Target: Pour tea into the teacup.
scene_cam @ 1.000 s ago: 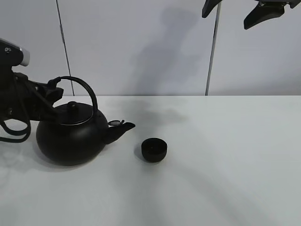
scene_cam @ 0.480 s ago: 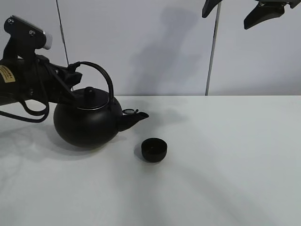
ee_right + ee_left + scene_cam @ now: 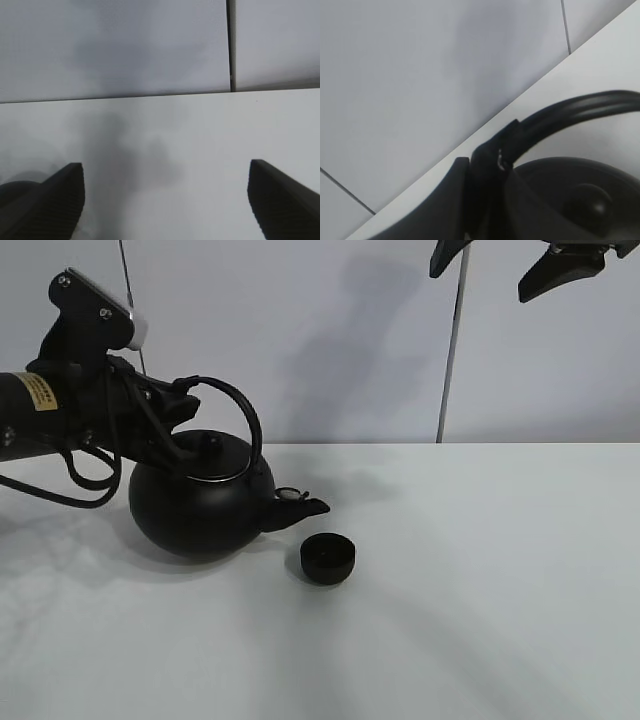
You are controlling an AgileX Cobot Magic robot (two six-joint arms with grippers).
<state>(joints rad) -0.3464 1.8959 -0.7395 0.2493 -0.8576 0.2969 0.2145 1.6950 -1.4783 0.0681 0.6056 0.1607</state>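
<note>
The big black round kettle (image 3: 205, 508) hangs tilted at the left of the exterior view, its spout (image 3: 303, 507) pointing down and right, just above and left of the teacup. My left gripper (image 3: 172, 410) is shut on the kettle's arched handle (image 3: 240, 415); the left wrist view shows the fingers (image 3: 487, 165) clamped on the handle (image 3: 580, 107) above the lid knob (image 3: 590, 197). The teacup (image 3: 328, 558), small, black and bowl-shaped, sits on the white table (image 3: 470, 580). My right gripper (image 3: 508, 268) is open and empty, high at the top right; its fingertips (image 3: 55, 197) show in the right wrist view.
A white panelled wall (image 3: 330, 340) with dark vertical seams stands behind the table. The left arm's cables (image 3: 60, 490) loop beside the kettle.
My left gripper has lifted the kettle off the table, carried it right toward the teacup, and tipped the spout downward. The right gripper and the teacup have not moved.
</note>
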